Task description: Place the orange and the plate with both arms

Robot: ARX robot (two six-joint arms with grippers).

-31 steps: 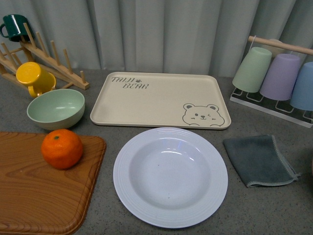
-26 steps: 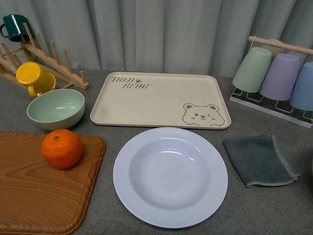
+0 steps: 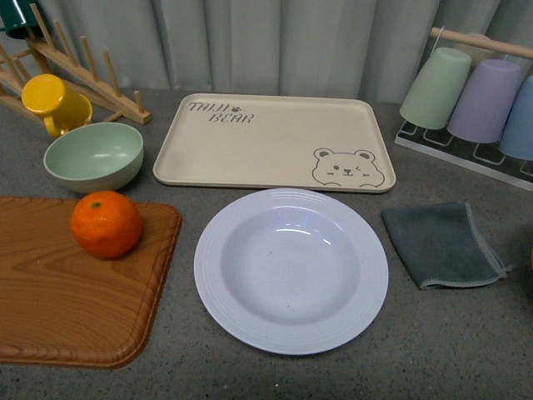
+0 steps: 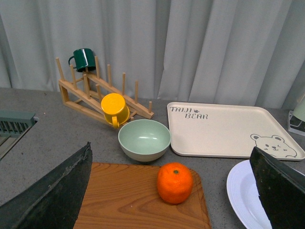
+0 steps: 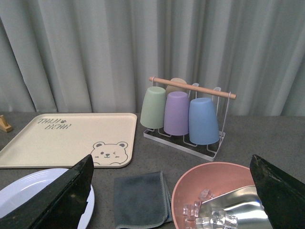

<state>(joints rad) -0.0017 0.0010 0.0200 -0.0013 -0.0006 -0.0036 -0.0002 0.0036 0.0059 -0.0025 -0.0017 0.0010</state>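
Spreading across the grey table (image 3: pixel 466 350), a wooden board (image 3: pixel 58 308) at front left, a beige bear tray (image 3: pixel 266 150) behind, the pale plate (image 3: pixel 291 268) between tray and table edge, the orange (image 3: pixel 106 223) on the board's far right part, left gripper (image 4: pixel 170 148) and right gripper (image 5: pixel 171 156) both wide apart, empty.

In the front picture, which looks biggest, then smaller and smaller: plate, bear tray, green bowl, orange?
1. plate and tray: they look about alike, and the tray sits farther back, so I won't rank them.
2. bowl
3. orange
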